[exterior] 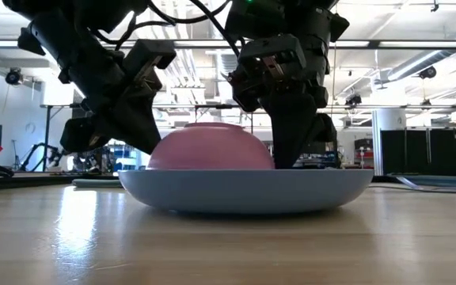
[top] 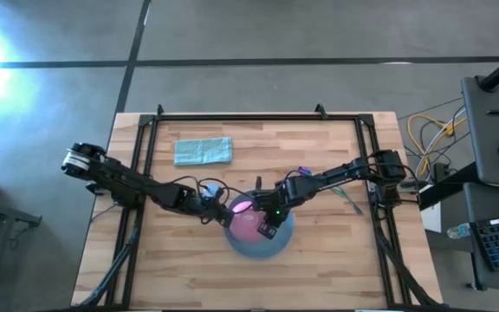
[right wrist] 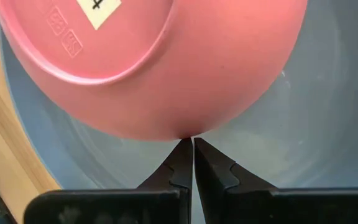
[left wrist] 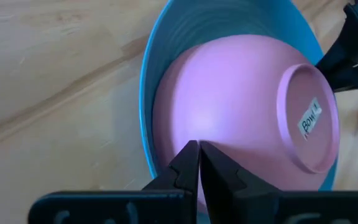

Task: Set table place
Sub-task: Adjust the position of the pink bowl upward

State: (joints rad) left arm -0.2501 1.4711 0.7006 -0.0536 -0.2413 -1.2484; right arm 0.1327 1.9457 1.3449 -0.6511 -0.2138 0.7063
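A pink bowl (top: pixel 244 222) lies upside down, rim down, inside the round blue plate (top: pixel 260 248) at the table's middle near side. The low view shows the bowl (exterior: pixel 208 147) domed over the plate (exterior: pixel 244 190). My left gripper (left wrist: pixel 195 149) is shut at the bowl's left side. My right gripper (right wrist: pixel 188 142) is shut at the bowl's right side, low over the plate (right wrist: pixel 328 124). A purple-headed spoon (top: pixel 302 172) and a pale green fork (top: pixel 350 202) lie on the table to the right, partly under my right arm. My left gripper's shut fingertips (left wrist: pixel 188 155) meet the bowl's outer wall (left wrist: pixel 191 124) low down near the rim, slanting down from the table's left. The bowl stays rim down on the plate. My right gripper's shut fingertips (right wrist: pixel 182 152) meet the bowl's rim edge (right wrist: pixel 185 132) on its right side, slanting down from the table's right, just above the plate's floor.
A folded teal cloth (top: pixel 204 151) lies at the far left of the table. The black rail frame (top: pixel 258 116) runs along the table's edges. Bare wood (top: pixel 180 269) lies near and left of the plate.
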